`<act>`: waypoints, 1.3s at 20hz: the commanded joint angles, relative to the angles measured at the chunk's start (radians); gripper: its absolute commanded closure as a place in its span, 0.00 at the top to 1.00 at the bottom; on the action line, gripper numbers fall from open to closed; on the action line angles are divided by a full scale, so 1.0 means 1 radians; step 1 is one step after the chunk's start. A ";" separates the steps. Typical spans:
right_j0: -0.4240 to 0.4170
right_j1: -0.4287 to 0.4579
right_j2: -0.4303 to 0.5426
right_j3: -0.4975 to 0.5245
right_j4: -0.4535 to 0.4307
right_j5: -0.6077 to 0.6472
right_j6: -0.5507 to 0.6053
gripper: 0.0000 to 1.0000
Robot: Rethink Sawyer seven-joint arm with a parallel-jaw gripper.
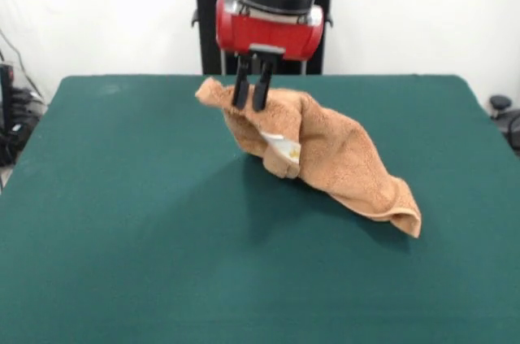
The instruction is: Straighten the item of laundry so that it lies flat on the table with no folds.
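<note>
front view: the gripper hung from the red and black arm over the far middle of the table, its two dark fingers set narrow and close together, pinched on the upper edge of the towel. the towel was half lifted: its high end sat at the fingers, and from there the cloth sloped down and away toward the picture's right and nearer edge, where the low corner rested on the green top. its long axis thus ran on a diagonal from the fingers to that grounded corner. the cloth was bunched and creased along that line, with a fold turned under near the middle, where a white care tag showed. judging by this, the task was far from done, and the coming move would likely need to draw the held end away from the grounded corner, along the long axis, to pull the folds out.

the table was bare dark green felt around the towel, with ample room on every side. behind it stood a pale wall.
</note>
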 commanded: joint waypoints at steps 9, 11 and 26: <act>0.028 -0.109 0.008 0.318 0.042 0.072 0.135 0.00; 0.037 -0.124 0.005 0.315 0.045 0.098 0.141 0.00; 0.157 -0.205 -0.016 0.165 0.097 0.405 0.201 0.00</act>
